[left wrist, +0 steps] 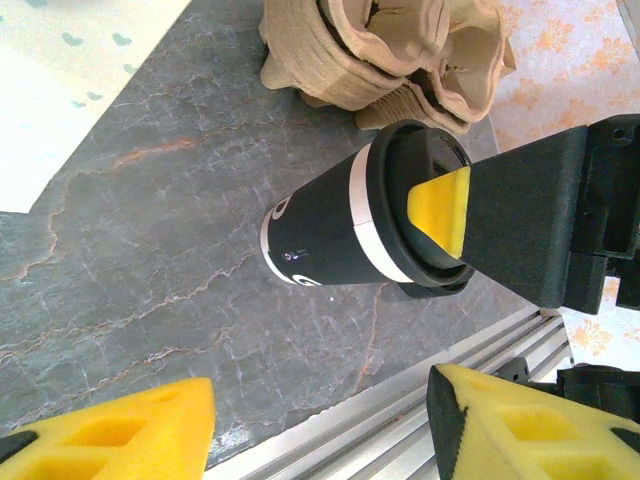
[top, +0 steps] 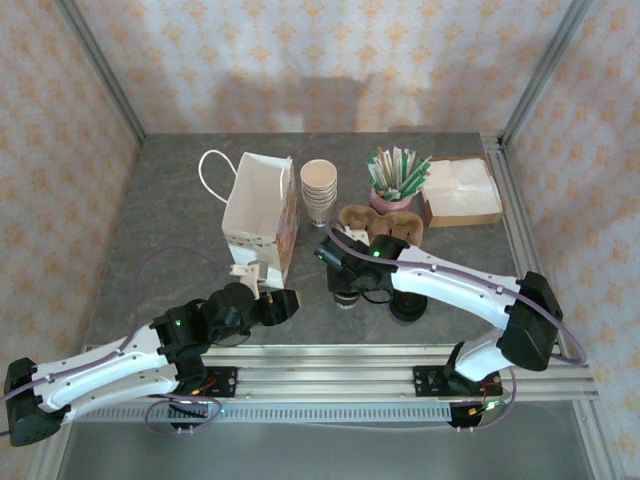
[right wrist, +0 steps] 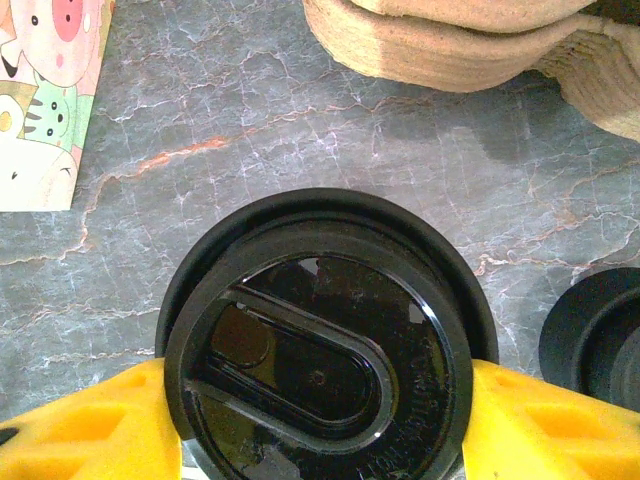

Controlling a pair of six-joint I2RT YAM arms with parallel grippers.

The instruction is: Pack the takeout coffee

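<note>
Grey marble table (top: 180, 220); right hand (right wrist: 318, 425) at lidded takeout coffee (left wrist: 330, 235), left hand (left wrist: 320, 425) part open; sticks (top: 395, 172) in pink cup (top: 388, 202).

A white paper bag (top: 262, 212) with a cord handle stands on the grey marbled bench (top: 170, 230). Just to its right is a stack of lidless beige cups (top: 319, 190), then pulp cup carriers (top: 380, 225), a pink pot of wrapped sticks (top: 392, 180) and a box of napkins (top: 460, 190). A low stack of black lids (top: 408, 308) lies nearer the front rail.
</note>
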